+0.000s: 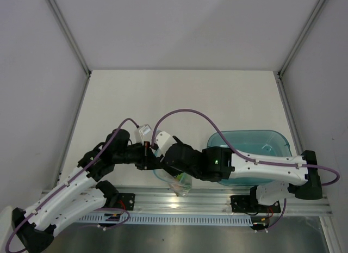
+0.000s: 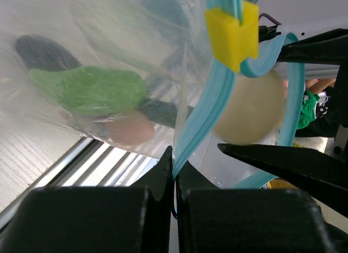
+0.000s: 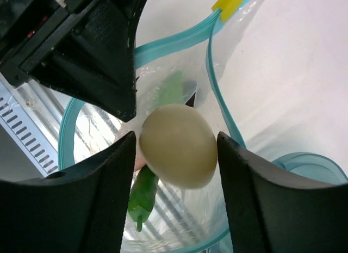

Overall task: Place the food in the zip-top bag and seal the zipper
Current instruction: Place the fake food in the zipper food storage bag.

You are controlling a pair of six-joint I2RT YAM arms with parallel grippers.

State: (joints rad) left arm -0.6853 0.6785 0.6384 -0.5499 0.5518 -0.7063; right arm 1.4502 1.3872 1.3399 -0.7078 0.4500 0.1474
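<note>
The left hand (image 2: 174, 179) was pinched shut on the blue zipper (image 2: 202, 114), holding the clear bag (image 2: 109, 41) up near the counter's (image 1: 179, 95) front edge — a green vegetable (image 2: 89, 90) and a pink egg (image 2: 130, 129) lay inside. The right hand (image 3: 176, 155) was letting go of the cream egg (image 3: 176, 141) at the bag's open mouth.

1. The left arm (image 1: 70, 193) rises from its base at the near left, bends at the elbow and reaches right toward the middle of the near edge.
2. The left claw (image 2: 175, 174) has its fingers pressed together, pinching the zipper (image 2: 198, 117) between the tips.
3. The right arm (image 1: 261, 167) stretches leftward from its base at the near right, low and almost level.
4. The right claw (image 3: 176, 149) has its fingers spread around the cream egg (image 3: 179, 133), one on each side.
5. The two claws sit just beside each other, tips facing.
</note>
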